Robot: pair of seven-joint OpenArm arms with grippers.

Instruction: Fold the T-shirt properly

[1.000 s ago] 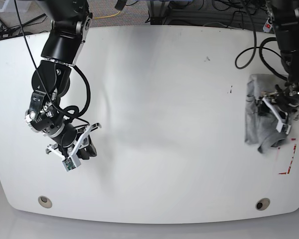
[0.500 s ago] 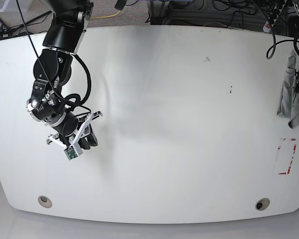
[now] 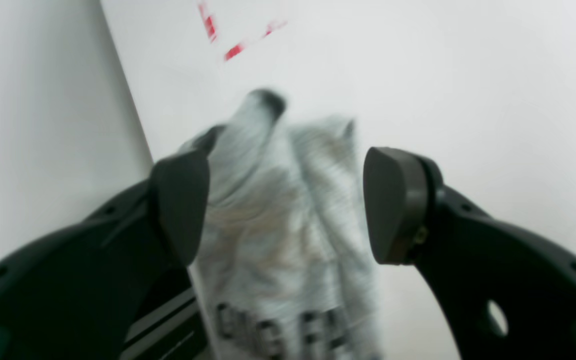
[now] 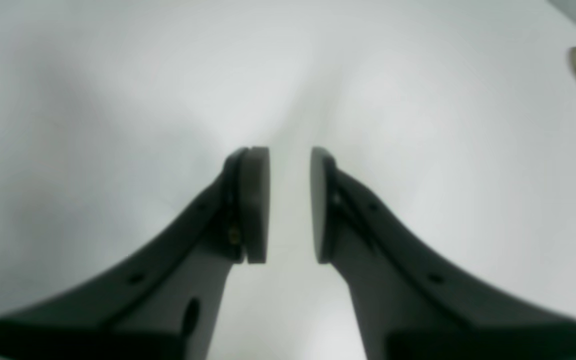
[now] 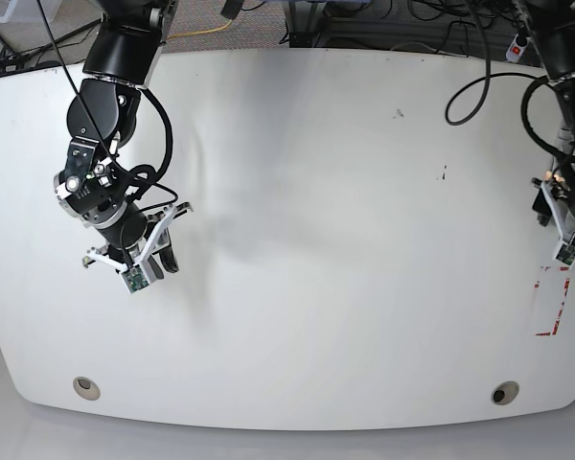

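Observation:
The grey T-shirt (image 3: 268,225) with black lettering shows only in the left wrist view, blurred. It lies bunched below my left gripper (image 3: 283,205), across the table's right edge. The jaws stand wide apart; the cloth lies below both pads, touching neither. In the base view my left gripper (image 5: 563,240) is at the table's right edge and the shirt does not show. My right gripper (image 4: 290,200) is empty, with a narrow gap between its pads, above the bare table at the left (image 5: 153,264).
The white table (image 5: 345,240) has red tape marks (image 5: 553,302) near its right front, also in the left wrist view (image 3: 233,50). Two round holes (image 5: 86,387) (image 5: 504,393) lie near the front edge. Cables hang behind the table.
My left arm moved the T-shirt from the table's right side to the edge; the arm is back in the base view without the shirt showing. My right gripper shifted slightly.

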